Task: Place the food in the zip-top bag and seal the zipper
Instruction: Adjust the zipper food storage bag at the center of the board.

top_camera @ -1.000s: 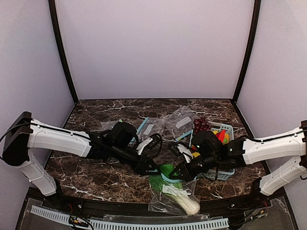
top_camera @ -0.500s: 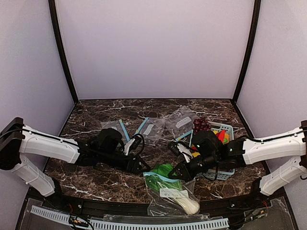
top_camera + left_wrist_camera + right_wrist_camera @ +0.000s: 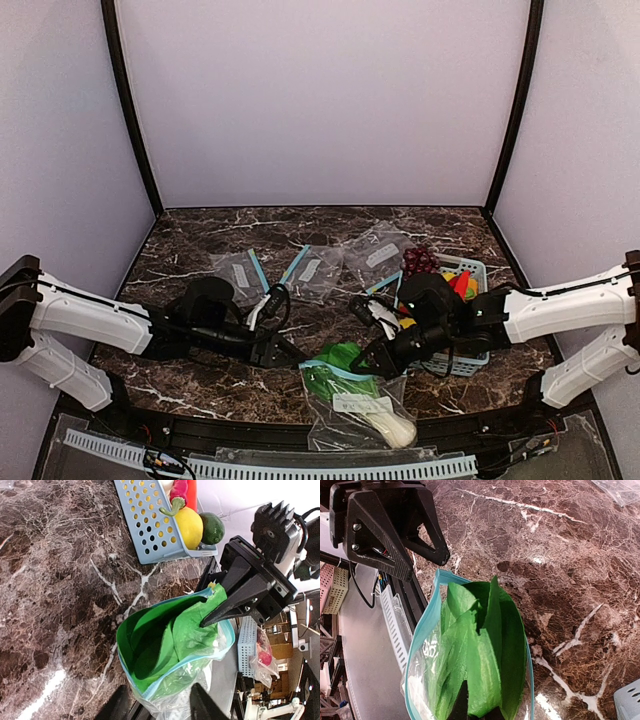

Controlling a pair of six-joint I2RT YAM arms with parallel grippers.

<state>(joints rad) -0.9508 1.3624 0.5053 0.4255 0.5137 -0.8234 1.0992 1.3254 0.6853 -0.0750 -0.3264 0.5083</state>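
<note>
The zip-top bag (image 3: 340, 425) lies at the near middle of the desk (image 3: 200, 235), its mouth facing the far side. The leafy vegetable (image 3: 345, 358) is mostly inside, white stalk toward the near edge, and its green leaves spill out past the zipper (image 3: 420, 635).

The right pincer (image 3: 368, 366) is closed on the right side of the mouth. It appears to pinch the bag's rim with a bit of leaf, and that hold props the mouth open. The left pincer (image 3: 298, 357) hangs just beside the left rim with its jaws apart, gripping nothing.

The step in hand looks like getting a second hold on the mouth. The left pincer should take the blue strip alone, opposite the right one's hold, and keep clear of the leaves. With both sides held, the leaves need tucking below the strip, because any green caught in the track would stop the seal.

A red-orange piece (image 3: 460, 284) sits in the basket (image 3: 478, 265) to the right, so the mouth should stay wide for now. Pull gently, since the thin plastic will crumple rather than slide.
</note>
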